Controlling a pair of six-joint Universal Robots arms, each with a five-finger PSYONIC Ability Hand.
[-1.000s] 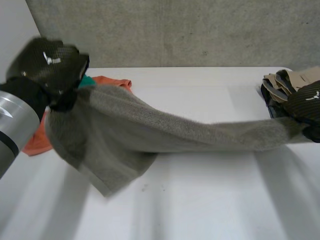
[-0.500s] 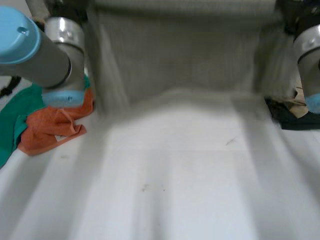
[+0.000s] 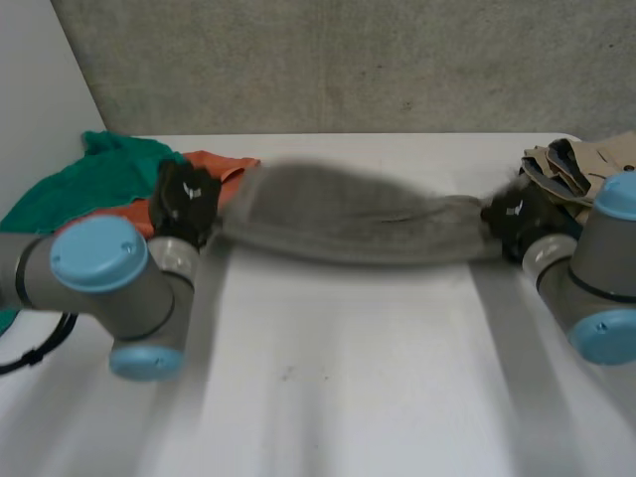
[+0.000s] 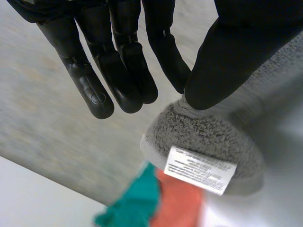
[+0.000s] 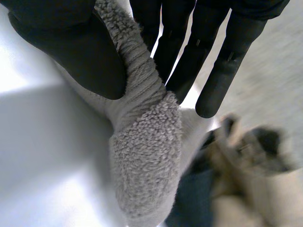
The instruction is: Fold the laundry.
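A: Where's your grey towel (image 3: pixel 348 214)?
B: Stretched between both arms, across the far part of the tabletop (image 3: pixel 338 388). Your left robot hand (image 3: pixel 187 199) pins the end with the label (image 4: pixel 199 169) under its thumb. Your right robot hand (image 3: pixel 517 214) clamps the other end between thumb and straight fingers.
A: And nearby?
B: An orange cloth (image 3: pixel 217 165) and a green cloth (image 3: pixel 99 179) lie by your left, and a clothes pile (image 3: pixel 576 159) by your right.

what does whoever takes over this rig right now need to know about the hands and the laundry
Left hand pinches the labelled end of the grey towel; right hand pinches the other end.
Towel stretched between them over the table, no fold made yet.
Orange cloth and green cloth lie bunched beside the left hand, a beige and dark pile beside the right.
Left: fold the towel, then the rest.
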